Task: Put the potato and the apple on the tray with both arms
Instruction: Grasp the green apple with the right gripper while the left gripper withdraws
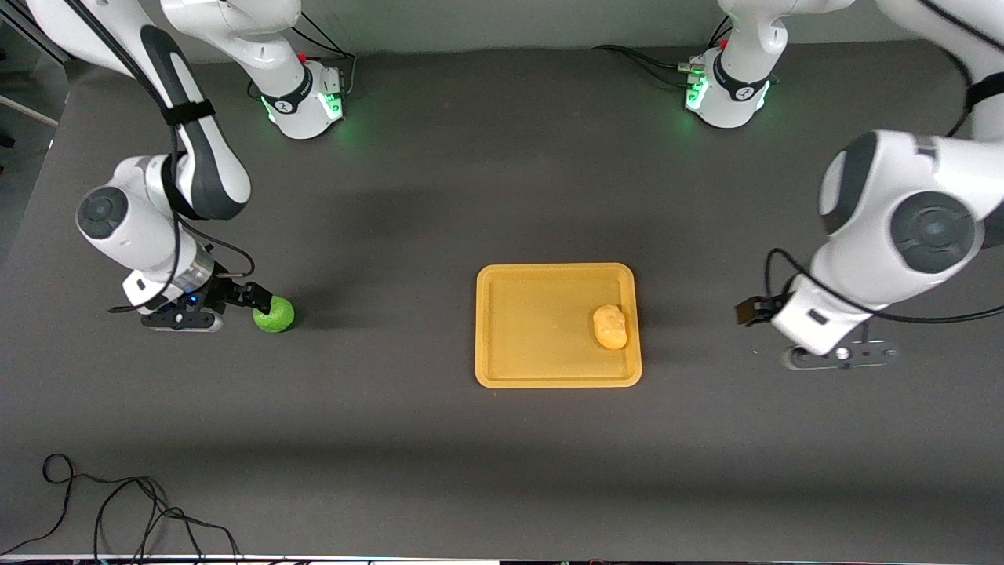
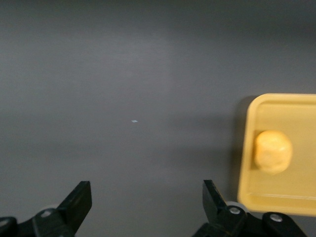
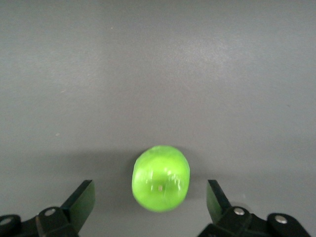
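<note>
Right pincer [image 3: 150, 205], spread wide, straddles the apple [image 1: 274, 314]: center, sink, then pinch. Left pincer [image 2: 147, 205], wide, moves away from the tray [image 1: 502, 377] holding the potato [image 1: 610, 326].

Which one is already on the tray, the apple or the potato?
The potato: it lies on the tray. The green apple sits on the table by the right tool.

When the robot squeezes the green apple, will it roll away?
It might. The apple looks round like a ball and sits on flat table, so a nudge could roll it. But the right gripper has an open finger on each side, which should trap it. Its shiny skin may be a bit slippery.
</note>
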Motion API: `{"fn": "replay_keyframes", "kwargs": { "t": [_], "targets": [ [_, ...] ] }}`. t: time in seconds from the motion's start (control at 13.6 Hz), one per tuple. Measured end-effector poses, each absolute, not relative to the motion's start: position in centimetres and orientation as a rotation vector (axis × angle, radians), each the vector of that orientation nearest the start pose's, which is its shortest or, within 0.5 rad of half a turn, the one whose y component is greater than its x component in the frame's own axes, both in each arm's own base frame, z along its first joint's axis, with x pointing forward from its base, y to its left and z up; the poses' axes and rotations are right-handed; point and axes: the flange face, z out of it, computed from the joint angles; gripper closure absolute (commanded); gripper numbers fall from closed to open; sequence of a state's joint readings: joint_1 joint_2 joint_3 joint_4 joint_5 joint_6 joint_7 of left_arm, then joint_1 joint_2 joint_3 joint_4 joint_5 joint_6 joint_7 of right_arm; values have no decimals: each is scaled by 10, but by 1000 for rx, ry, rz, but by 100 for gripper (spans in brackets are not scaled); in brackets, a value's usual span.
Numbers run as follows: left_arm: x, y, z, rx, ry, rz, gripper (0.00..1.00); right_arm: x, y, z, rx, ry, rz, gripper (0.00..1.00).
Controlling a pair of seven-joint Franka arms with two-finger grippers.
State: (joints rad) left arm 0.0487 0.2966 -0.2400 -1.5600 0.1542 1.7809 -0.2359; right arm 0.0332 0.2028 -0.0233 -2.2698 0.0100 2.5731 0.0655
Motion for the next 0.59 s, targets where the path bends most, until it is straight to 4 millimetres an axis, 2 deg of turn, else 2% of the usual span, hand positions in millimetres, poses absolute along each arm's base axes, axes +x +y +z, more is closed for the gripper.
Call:
{"fn": "replay_keyframes", "kwargs": {
  "t": [0.22,0.29,0.37,0.44,0.59],
  "targets": [
    [624,-20,497,-3047,1,121,0,535,5,240,-3132,99,-174,0],
    [618,-2,505,-3051,-2,130,0,531,5,231,-3134,99,-161,0],
    [611,10,517,-3054,-5,134,0,528,5,222,-3135,100,-146,0],
    [604,13,530,-3055,-7,119,0,527,4,216,-3136,100,-131,0],
    [591,9,562,-3066,-17,52,0,525,3,207,-3138,102,-116,0]
  ]
}}
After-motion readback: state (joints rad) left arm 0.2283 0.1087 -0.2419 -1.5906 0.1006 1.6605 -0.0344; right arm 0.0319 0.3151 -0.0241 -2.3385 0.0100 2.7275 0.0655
